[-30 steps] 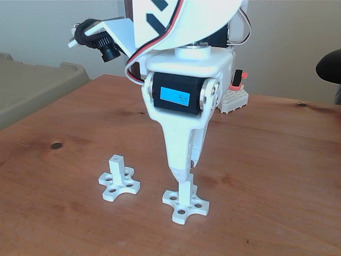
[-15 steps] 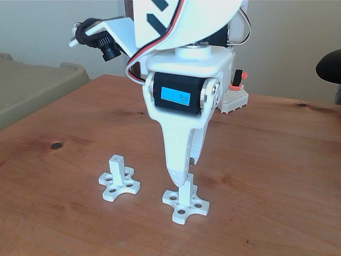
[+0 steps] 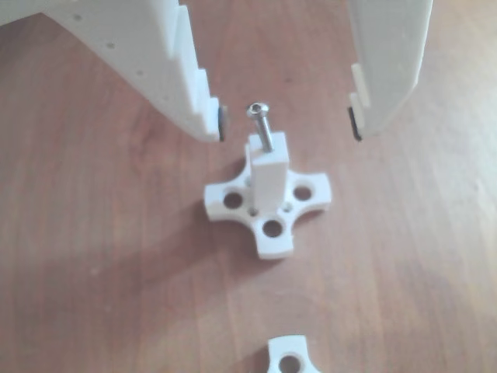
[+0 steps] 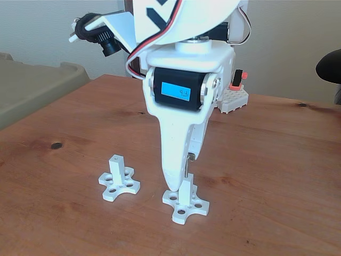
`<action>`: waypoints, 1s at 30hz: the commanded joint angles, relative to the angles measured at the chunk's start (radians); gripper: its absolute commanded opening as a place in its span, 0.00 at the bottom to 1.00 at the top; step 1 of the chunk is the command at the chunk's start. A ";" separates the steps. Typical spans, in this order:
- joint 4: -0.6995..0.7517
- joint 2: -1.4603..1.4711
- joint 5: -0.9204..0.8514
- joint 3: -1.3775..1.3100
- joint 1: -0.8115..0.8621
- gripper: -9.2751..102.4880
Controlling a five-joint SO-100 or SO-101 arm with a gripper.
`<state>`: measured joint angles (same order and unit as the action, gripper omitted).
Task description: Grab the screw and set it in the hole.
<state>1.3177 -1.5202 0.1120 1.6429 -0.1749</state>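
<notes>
Gripper [image 3: 287, 124] released, jaws wide of screw [image 3: 262, 124]; screw stands in post [image 3: 268, 175], hole hidden by shank. Second post [image 3: 289, 358] cropped.

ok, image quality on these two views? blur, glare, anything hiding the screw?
Other view: soft focus and washed out, but the screw reads clearly in its post, between the open gripper fingers. Fixed view: sharper, even daylight, faint shadows on the table; the gripper partly hides the top of the screw.
</notes>
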 commanded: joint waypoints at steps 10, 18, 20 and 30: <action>0.060 -0.104 -0.034 -0.080 0.009 0.33; 0.084 -0.279 -0.066 0.014 0.057 0.33; 0.080 -0.351 -0.072 0.064 0.080 0.32; 0.058 -0.681 -0.057 0.302 0.098 0.04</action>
<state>1.3760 -1.9942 0.0414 1.8607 -0.0813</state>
